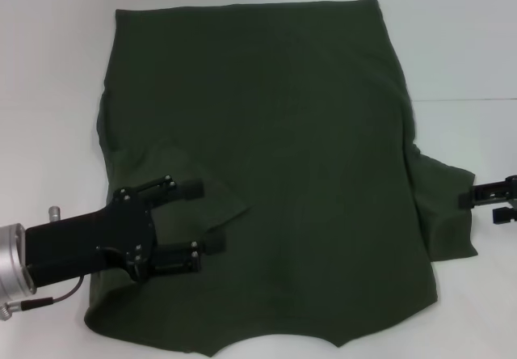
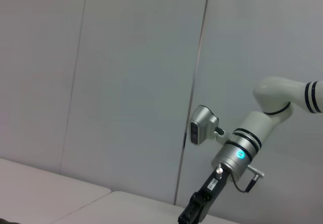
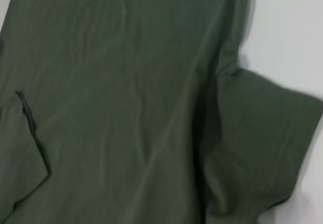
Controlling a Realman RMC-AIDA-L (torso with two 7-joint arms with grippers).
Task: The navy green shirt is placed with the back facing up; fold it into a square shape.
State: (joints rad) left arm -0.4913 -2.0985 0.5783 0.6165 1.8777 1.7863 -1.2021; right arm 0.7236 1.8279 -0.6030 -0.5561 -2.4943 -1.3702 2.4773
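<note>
On the white table (image 1: pixel 48 92), head view: the navy green shirt (image 1: pixel 275 133) lies spread w/ plain side up, no lettering visible. Dark olive, soft knit, faint creases. Hem at far edge, collar end near me, notch at near edge. Left sleeve folded in over the body, its cuff edge lying diagonal across the cloth. Right sleeve sticks out flat to the side, rumpled at the armpit; right wrist view shows same sleeve spread on the table and the folded-in sleeve's corner across the body.

Left pincer (image 1: pixel 208 217) over the near-left part of the shirt, by the folded sleeve. Jaws wide apart, nothing between them that I can see. Upper finger (image 1: pixel 182 191) sits over the sleeve fold, lower one near its cuff; tips well above the cloth.

Right pincer (image 1: pixel 472 201) at the right edge of the head view, low, just beside the outer edge of the right sleeve. Mostly cut off by frame; open, but how wide: can't tell.
</note>
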